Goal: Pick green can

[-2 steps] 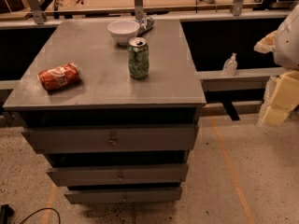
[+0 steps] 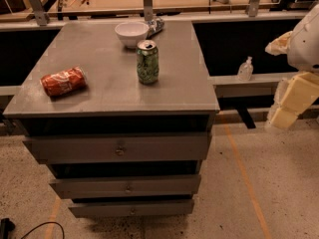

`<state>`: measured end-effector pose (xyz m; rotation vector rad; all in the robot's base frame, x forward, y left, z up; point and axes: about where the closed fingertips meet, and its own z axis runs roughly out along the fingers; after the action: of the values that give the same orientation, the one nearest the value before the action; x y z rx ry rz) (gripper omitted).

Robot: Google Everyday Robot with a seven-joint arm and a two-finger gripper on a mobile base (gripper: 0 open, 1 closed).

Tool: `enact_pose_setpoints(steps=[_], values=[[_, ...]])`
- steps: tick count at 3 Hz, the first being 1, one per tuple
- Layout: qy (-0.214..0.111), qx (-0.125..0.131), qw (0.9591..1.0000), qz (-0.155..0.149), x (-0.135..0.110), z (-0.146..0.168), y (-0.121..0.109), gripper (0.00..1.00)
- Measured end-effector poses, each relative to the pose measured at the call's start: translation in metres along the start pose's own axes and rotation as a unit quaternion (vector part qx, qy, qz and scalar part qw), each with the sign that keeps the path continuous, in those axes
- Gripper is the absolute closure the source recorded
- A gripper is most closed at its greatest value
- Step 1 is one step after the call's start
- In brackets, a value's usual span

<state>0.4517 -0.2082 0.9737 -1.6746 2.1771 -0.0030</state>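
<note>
Gripper: the gripper hangs at the picture's 3 o'clock edge, off the cabinet's right side and above the floor, a pale cream piece under the arm's white casing; touching nothing.
Gripper state: wide open; nothing is seen in it.
Green can: the green can stands upright on the grey cabinet top, at about 2 o'clock from the top's middle, silver lid and pull tab up. The gripper lies at its 3 to 4 o'clock, well apart.
White bowl: the white bowl sits near the can at its 11 o'clock, not touching.
Red can: the red can lies on its side at the green can's 8 o'clock, well apart, near the top's left edge.
Drawers: three drawers below the top, each pulled out slightly.
Pump bottle: a small clear pump bottle stands on the ledge at the cabinet's 3 o'clock.
</note>
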Motion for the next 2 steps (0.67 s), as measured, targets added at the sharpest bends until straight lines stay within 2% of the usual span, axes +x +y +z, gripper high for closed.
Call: enact_pose_setpoints(steps=[1, 2], values=[[-0.118, -0.007, 0.9929, -0.009, -0.040, 0.029, -0.029, 0.00], [-0.227, -0.008, 0.9738, 0.004, -0.089, 0.060, -0.061, 0.00]])
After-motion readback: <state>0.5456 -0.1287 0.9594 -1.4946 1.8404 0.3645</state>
